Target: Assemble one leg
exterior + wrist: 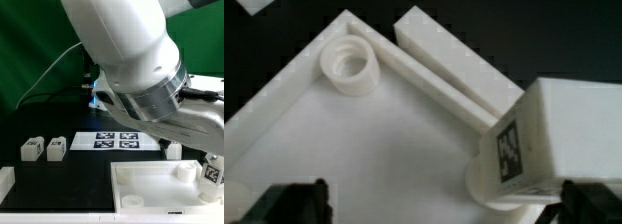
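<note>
The white tabletop (367,150) lies below the wrist camera, with one raised corner socket (352,62) beside its rim. A white leg (553,135) with a dark tag stands upright, close against one fingertip (589,205) and far from the other. My gripper (441,205) is open wide. In the exterior view the leg (212,173) is over the tabletop's (150,188) corner at the exterior view's right. I cannot tell whether it sits in a socket. Two more legs (30,150) (55,150) lie at the exterior view's left, and a third leg (173,150) stands behind the tabletop.
The marker board (118,140) lies flat behind the tabletop. A white block (5,182) sits at the exterior view's left edge. The arm's bulk hides the middle of the scene. A green curtain hangs behind.
</note>
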Motion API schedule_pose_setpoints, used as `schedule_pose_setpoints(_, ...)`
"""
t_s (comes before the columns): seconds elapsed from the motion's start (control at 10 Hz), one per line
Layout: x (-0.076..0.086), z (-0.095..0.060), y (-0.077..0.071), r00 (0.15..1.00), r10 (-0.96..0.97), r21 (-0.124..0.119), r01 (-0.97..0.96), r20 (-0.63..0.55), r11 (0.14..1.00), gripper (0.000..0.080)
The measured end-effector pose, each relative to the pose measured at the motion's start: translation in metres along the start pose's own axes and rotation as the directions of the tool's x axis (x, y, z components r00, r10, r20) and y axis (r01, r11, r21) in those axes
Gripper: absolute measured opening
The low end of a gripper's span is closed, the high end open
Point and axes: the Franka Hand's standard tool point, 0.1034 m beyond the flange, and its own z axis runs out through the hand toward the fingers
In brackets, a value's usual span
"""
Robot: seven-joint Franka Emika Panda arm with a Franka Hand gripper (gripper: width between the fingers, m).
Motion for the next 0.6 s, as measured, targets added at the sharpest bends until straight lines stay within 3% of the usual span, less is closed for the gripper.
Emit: schedule_pose_setpoints(0.6,0.0005,-0.0005,-0.0030,1.000,-0.016,-0.002,0.016,-0.014,1.000,0.0648)
